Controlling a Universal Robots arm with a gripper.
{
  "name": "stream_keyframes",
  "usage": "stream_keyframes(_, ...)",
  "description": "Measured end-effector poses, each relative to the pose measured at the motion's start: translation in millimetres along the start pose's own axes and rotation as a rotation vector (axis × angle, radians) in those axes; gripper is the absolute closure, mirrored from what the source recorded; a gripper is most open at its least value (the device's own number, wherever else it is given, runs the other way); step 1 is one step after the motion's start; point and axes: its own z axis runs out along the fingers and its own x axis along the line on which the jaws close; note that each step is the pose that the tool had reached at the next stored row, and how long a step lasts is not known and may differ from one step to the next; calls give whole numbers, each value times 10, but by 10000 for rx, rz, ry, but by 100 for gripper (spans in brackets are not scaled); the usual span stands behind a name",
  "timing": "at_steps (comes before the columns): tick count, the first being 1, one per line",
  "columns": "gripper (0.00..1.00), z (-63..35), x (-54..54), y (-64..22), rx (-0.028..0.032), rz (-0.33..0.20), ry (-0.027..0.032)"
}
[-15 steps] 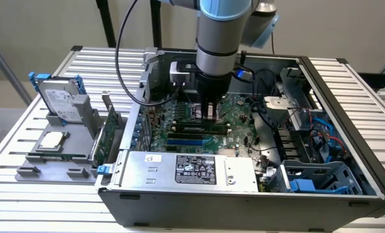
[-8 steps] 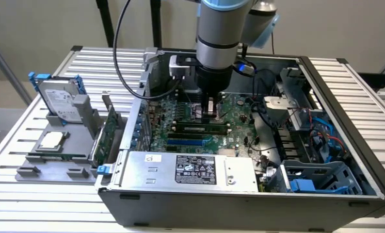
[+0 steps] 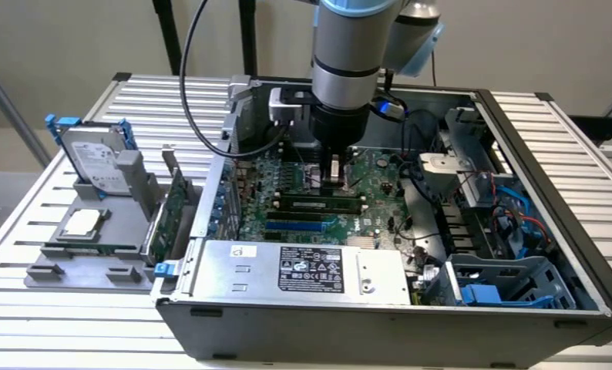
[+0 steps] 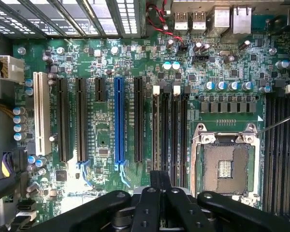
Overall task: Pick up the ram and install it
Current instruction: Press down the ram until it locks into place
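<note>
The gripper point(image 3: 334, 171) hangs inside the case point(image 3: 553, 254) at the frame's centre, fingers closed edge-on around the ram point(image 4: 159, 181). The ram stands just above the motherboard point(image 4: 106, 116) slots point(image 4: 170, 130).

A plain beige wall point(image 3: 69, 38) stands behind a slatted metal bench point(image 3: 583, 146); dark upright poles point(image 3: 167, 35) rise at its rear edge.

Gripper point(image 3: 334, 176) fingertips too small to read against motherboard point(image 3: 306, 202); grasp unclear. Wrist view: finger point(image 4: 159, 186) tips foreshortened, CPU socket point(image 4: 225, 164) partly covered. Expansion card point(image 3: 163, 223) half hidden behind case wall.
</note>
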Motion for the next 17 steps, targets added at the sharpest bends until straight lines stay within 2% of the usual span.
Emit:
stream_keyframes(11,100,3,0,1,-1,1,2)
stream_keyframes(17,100,57,0,2,0,0,-1)
